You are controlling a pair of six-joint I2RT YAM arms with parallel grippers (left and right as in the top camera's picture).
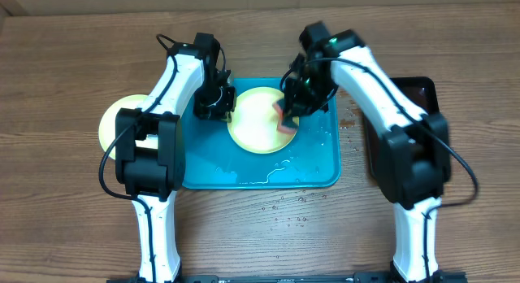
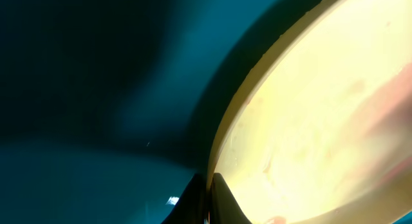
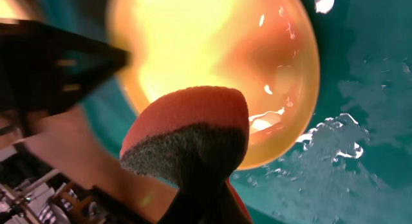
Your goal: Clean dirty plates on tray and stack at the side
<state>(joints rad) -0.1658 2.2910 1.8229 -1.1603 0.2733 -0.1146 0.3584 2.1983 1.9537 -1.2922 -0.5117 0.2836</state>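
The wooden tabletop (image 1: pixel 65 234) carries the turquoise tray (image 1: pixel 318 167) at its centre, placed where both arms can reach it. A smaller black tray (image 1: pixel 422 92) sits at the right edge, partly under the right arm. Water is pooled on the turquoise tray's floor (image 1: pixel 284 165), and a few drops have reached the wood in front of it, so the low rim is catching most of the wash water.

One yellow plate (image 1: pixel 253 128) lies flat on the tray, a little above its middle. A second plate (image 1: pixel 112 124) rests on the bare wood to the left of the tray, half hidden by the left arm. That is probably where the cleaned stack is being built.

The left pincer (image 1: pixel 226 112) is down at the yellow plate's left rim with its fingers (image 2: pixel 222 201) fully closed. They seem to be pinching the rim itself, probably to stop the plate sliding under the scrubbing, though the wrist view is too dark and close to be sure.

The right pincer (image 1: pixel 292 111) is clamped tight on the sponge (image 3: pixel 187 127), grey scouring face towards the fingers and red side towards the plate. It is held above the plate's right edge. Glare washes out the plate's surface, so I cannot tell whether any smears remain.
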